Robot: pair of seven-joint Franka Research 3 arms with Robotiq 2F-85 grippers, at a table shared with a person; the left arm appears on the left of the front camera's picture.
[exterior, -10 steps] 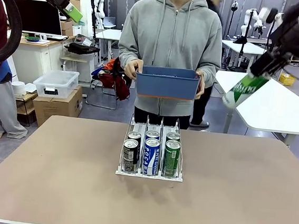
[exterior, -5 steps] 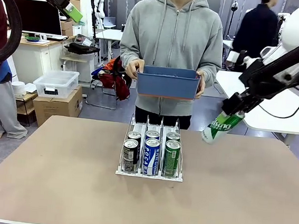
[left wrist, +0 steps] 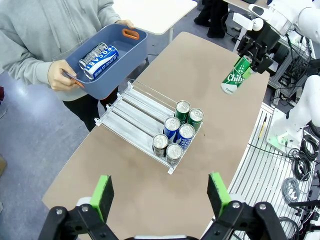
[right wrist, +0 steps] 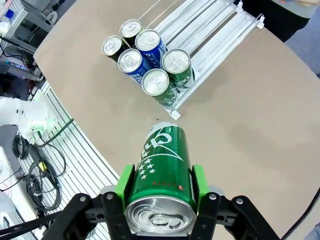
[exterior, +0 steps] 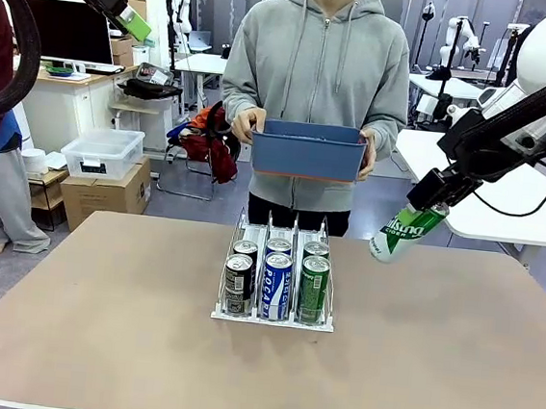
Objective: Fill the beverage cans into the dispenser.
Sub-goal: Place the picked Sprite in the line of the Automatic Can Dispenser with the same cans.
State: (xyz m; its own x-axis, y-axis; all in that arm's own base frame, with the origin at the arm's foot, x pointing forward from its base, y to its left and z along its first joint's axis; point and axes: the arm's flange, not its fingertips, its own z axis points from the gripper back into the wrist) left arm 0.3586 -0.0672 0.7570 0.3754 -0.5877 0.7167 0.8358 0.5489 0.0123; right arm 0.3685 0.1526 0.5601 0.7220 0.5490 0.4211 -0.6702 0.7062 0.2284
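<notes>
Table (exterior: 450, 376): a tan top with rounded corners is noted. A person (exterior: 316, 64) in a grey hooded top is stationed behind the far edge.

Blue bin (exterior: 307, 155): it is held by both of the person's hands, lifted beyond the far edge. In the left wrist view two cans are seen lying on their sides inside it, one of them blue-and-white (left wrist: 103, 56).

Dispenser (exterior: 257, 224): it is set midway between the left and right edges, nearer the far edge, with its low front lip turned toward the near edge. Six cans are stood upright in two rows against that lip: black-and-silver cans (exterior: 237, 284) in the left lane, blue-and-white cans (exterior: 276, 285) in the middle lane, green cans (exterior: 313, 288) in the right lane. The rear of every lane is left bare.

Right gripper (exterior: 430, 202): it is pinched on a green can (exterior: 406, 234), one green pad on each side near the silver top. The can is carried tilted in the air over the table's right half, toward the far edge, well apart from the dispenser.

Left gripper (left wrist: 161, 192): its fingers are spread wide with nothing between them, and it is held high above the table's left side.
</notes>
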